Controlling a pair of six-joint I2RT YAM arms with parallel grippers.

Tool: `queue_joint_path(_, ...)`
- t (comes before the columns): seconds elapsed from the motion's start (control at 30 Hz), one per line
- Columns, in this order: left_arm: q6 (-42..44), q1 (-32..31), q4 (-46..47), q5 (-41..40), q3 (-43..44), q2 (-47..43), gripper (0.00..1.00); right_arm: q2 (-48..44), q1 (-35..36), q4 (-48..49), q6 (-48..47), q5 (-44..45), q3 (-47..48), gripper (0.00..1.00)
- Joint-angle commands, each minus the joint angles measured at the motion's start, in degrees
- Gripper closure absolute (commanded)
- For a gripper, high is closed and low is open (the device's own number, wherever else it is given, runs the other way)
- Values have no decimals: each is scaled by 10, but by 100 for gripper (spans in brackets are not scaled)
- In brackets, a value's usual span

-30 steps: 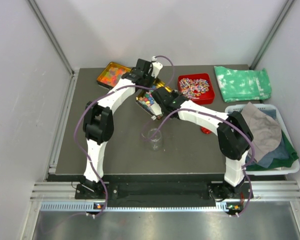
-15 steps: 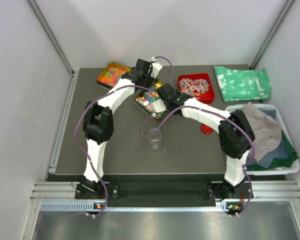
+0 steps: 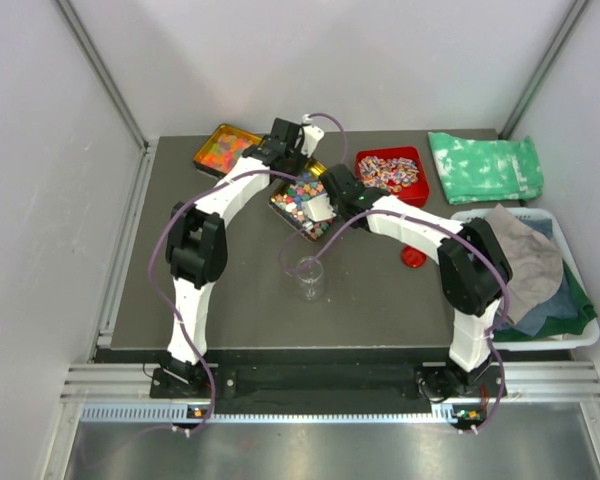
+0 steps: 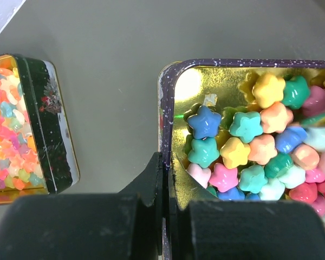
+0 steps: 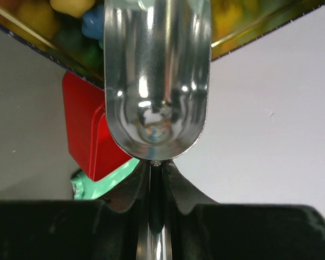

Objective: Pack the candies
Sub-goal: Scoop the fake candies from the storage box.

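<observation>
Reaching over the dark, white-walled table (image 3: 230,300), left tool (image 4: 165,174) pinches the tin (image 4: 164,103), right tool (image 5: 156,172) the scoop (image 5: 157,81).

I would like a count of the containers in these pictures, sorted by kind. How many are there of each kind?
tins: 2 (purple-rimmed tin, black-walled tin)
red tray: 1
clear cup: 1
white basket: 1
total: 5

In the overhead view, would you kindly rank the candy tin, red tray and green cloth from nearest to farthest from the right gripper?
1. Candy tin, beside the right gripper.
2. Red tray, back right.
3. Green cloth, far right corner.
</observation>
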Motion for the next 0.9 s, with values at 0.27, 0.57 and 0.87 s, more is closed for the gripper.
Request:
queue_joint_path(0.27, -34, -11, 65, 67, 32, -24, 100, 21, 0, 31, -12, -66, -32, 100)
queue_joint_path(0.57, -44, -13, 67, 61, 30, -23, 100, 20, 31, 96, -30, -54, -61, 100)
queue_joint_path(0.87, -44, -15, 70, 56, 23, -25, 100, 39, 36, 60, 1, -54, -38, 100)
